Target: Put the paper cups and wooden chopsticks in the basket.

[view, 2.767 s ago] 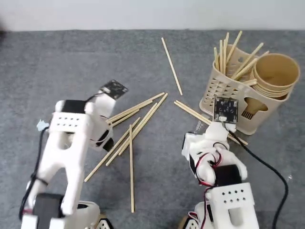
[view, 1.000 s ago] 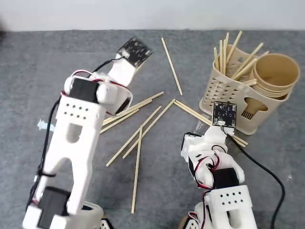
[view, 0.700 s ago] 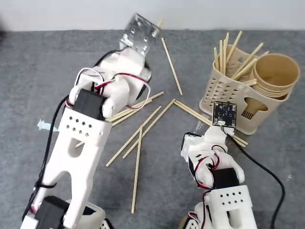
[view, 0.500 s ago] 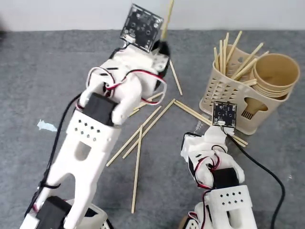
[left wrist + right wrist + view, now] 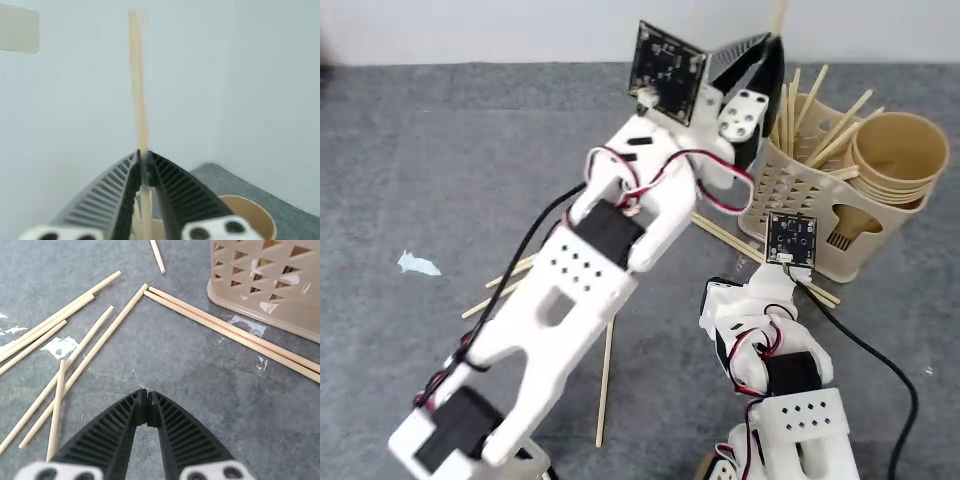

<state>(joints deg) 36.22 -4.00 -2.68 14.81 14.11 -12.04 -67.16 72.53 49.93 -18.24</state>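
left arm is swinging up from the pile, left gripper [image 5: 144, 159] pinching one pale wooden chopstick [image 5: 137, 75] near the beige plastic lattice basket [image 5: 800, 195] | tan paper cups [image 5: 898, 150] are sitting inside already | loose chopsticks [image 5: 90, 352] are lying on the grey mat [image 5: 200, 390] | right gripper [image 5: 146, 405] is resting closed, empty

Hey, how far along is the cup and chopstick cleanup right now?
Done: the stacked paper cups and several chopsticks stand in the basket. In hand: the left gripper is shut on one chopstick, raised by the basket. Left: loose chopsticks on the grey table; the right gripper is shut, empty.
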